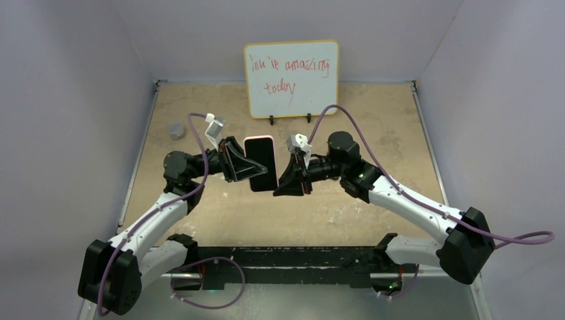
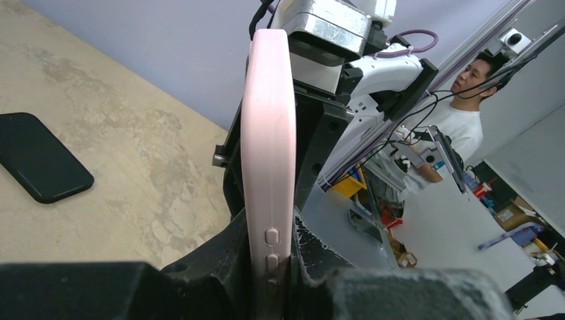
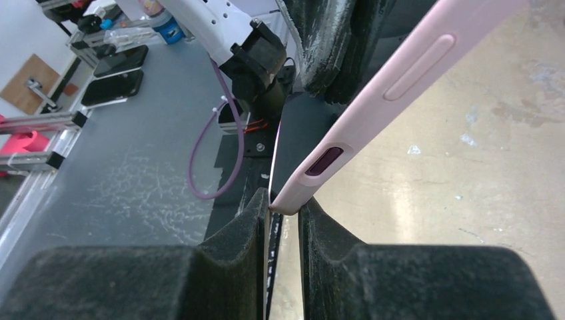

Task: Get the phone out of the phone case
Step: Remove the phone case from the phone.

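Note:
The phone case (image 1: pixel 259 138) is pink and hangs in the air over the middle of the table, with the dark phone (image 1: pixel 261 160) face showing inside its rim. My left gripper (image 1: pixel 244 167) is shut on the case's left long edge. In the left wrist view the case (image 2: pixel 268 147) rises edge-on from between the fingers (image 2: pixel 270 247), its side buttons showing. My right gripper (image 1: pixel 285 179) is shut on the opposite side. In the right wrist view only the case's bottom corner (image 3: pixel 386 87) sits pinched between the tips (image 3: pixel 283 208); a dark glossy face (image 3: pixel 293 140) lies along its left.
A black phone-shaped slab (image 2: pixel 41 157) lies flat on the table. A whiteboard (image 1: pixel 291 79) with red writing stands at the back wall. A small grey object (image 1: pixel 176 131) sits at the far left. Walls close in three sides.

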`<move>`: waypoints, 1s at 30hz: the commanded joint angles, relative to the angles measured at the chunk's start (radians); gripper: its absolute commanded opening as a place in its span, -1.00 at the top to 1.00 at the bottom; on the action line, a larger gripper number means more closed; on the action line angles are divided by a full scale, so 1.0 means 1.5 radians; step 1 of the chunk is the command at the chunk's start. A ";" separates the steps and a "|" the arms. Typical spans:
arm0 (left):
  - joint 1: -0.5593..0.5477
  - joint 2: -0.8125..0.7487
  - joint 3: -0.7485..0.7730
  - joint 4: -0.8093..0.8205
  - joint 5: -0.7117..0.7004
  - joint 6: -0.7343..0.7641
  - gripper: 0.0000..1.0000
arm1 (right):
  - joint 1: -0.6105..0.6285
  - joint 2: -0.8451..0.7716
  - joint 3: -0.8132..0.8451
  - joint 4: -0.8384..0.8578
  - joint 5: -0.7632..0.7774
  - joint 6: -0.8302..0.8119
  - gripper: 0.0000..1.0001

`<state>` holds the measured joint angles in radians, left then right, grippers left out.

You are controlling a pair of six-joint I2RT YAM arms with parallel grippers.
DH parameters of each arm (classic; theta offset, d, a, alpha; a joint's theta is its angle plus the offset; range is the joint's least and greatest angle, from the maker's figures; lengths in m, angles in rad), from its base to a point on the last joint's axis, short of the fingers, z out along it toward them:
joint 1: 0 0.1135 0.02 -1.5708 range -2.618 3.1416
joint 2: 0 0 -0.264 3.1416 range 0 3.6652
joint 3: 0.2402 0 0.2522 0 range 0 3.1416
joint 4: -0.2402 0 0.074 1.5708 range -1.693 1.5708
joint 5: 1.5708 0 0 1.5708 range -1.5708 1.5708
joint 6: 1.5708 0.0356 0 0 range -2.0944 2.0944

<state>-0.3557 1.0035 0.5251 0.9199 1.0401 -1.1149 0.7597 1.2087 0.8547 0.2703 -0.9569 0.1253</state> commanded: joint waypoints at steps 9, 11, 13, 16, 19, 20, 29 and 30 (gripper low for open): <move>0.001 0.048 -0.029 0.182 -0.018 -0.150 1.00 | 0.042 -0.013 0.010 0.019 0.074 -0.150 1.00; 0.000 0.056 -0.034 0.206 -0.016 -0.166 1.00 | 0.049 -0.011 0.008 0.027 0.088 -0.165 1.00; 0.000 0.059 -0.038 0.219 -0.014 -0.174 1.00 | 0.049 -0.003 0.010 0.035 0.092 -0.171 1.00; 0.000 0.059 -0.040 0.219 -0.009 -0.176 1.00 | 0.052 0.006 0.008 0.046 0.093 -0.182 1.00; 0.000 0.057 -0.043 0.217 -0.009 -0.176 1.00 | 0.053 0.006 0.000 0.065 0.099 -0.187 1.00; 0.000 0.056 -0.044 0.216 -0.011 -0.176 1.00 | 0.053 0.005 -0.002 0.072 0.101 -0.187 1.00; 0.000 0.045 -0.046 0.202 -0.016 -0.175 1.00 | 0.053 -0.007 -0.025 0.131 0.231 -0.150 1.00; -0.001 0.043 -0.046 0.201 -0.016 -0.175 1.00 | 0.052 -0.007 -0.030 0.141 0.256 -0.137 1.00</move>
<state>-0.3405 1.0912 0.4595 1.1934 1.0313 -1.3243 0.8425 1.2053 0.8116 0.3122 -0.7982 -0.0864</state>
